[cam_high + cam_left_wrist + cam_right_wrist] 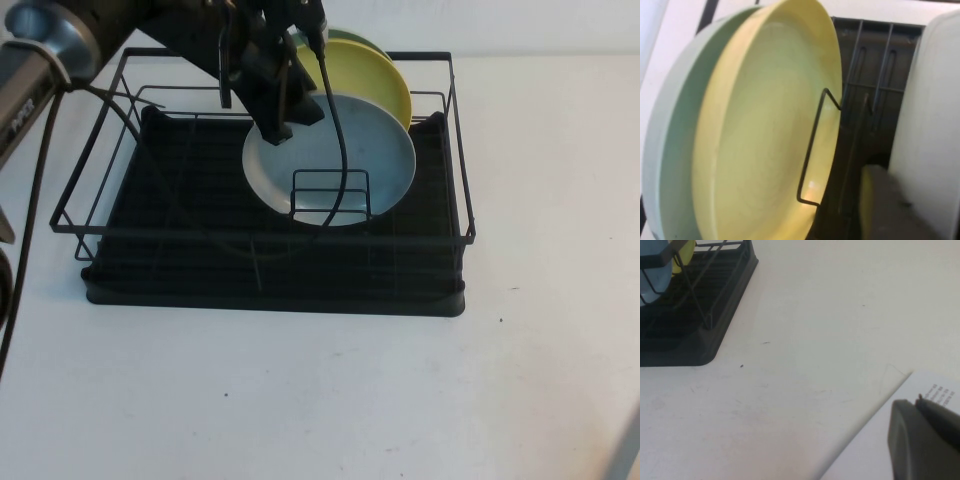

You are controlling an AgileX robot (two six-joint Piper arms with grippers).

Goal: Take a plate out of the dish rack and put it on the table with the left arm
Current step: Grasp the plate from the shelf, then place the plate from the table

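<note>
The pale blue-grey plate [370, 160] stands on edge in the small wire holder [330, 195] of the black dish rack [270, 270]. My left gripper [283, 125] reaches down from the back left onto the plate's upper left rim and is shut on it. In the left wrist view one finger [885, 210] lies against the plate's back [935, 100], between it and the yellow plate; the other finger is hidden. My right gripper [922, 405] is shut and empty, low over the white table [300, 400] to the right of the rack [695, 340].
A yellow plate [375, 75] stands just behind the blue-grey one, and a green plate [345, 36] behind that; both show in the left wrist view [765, 140] [670, 125]. A white printed sheet [875, 450] lies under the right gripper.
</note>
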